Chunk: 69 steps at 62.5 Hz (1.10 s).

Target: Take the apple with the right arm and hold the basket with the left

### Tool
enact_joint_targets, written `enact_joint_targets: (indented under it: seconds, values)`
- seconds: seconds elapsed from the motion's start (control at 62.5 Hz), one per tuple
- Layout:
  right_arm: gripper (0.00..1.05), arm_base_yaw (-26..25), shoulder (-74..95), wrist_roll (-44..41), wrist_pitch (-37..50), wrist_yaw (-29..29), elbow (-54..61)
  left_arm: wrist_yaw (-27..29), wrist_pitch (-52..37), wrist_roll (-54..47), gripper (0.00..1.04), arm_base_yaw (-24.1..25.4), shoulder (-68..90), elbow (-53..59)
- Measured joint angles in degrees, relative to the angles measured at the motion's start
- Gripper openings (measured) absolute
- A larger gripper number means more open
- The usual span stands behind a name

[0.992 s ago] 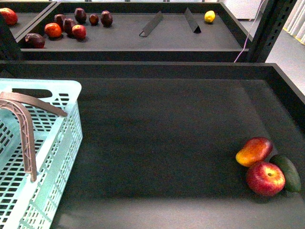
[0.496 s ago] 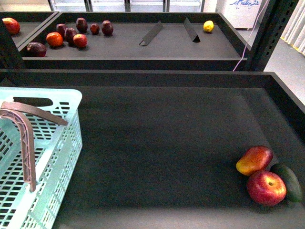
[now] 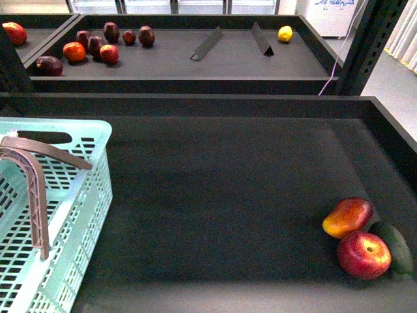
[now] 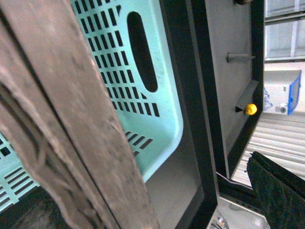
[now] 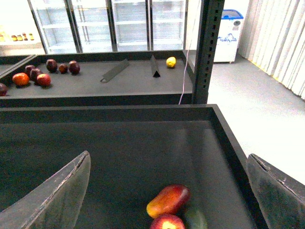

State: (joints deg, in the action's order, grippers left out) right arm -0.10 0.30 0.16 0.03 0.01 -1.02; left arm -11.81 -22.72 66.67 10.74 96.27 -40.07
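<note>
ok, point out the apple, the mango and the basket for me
apple (image 3: 363, 254), front view, middle of its red skin.
mango (image 3: 348, 217), front view, centre of its body.
basket (image 3: 85, 202), front view, slotted side wall.

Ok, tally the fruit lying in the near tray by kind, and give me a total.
apple: 1
mango: 1
dark green fruit: 1
Total: 3
</note>
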Motion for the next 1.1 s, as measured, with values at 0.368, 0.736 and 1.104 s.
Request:
enact_joint_targets:
  seconds: [0.368,0.736,1.104]
  values:
    - [0.96,0.0,0.0,0.0,0.0,-0.02,0.0,4.85,9.03,-0.81,0.45,-1.01,4.7,-5.9]
    - [0.96,0.0,0.0,0.0,0.0,-0.02,0.0,4.11,11.56,-1.57,0.15,-2.69,1.14,-4.7]
    - [0.96,0.0,0.0,0.0,0.0,-0.02,0.0,2.45,18.97,-2.27,0.15,-15.43,-13.57,-4.02]
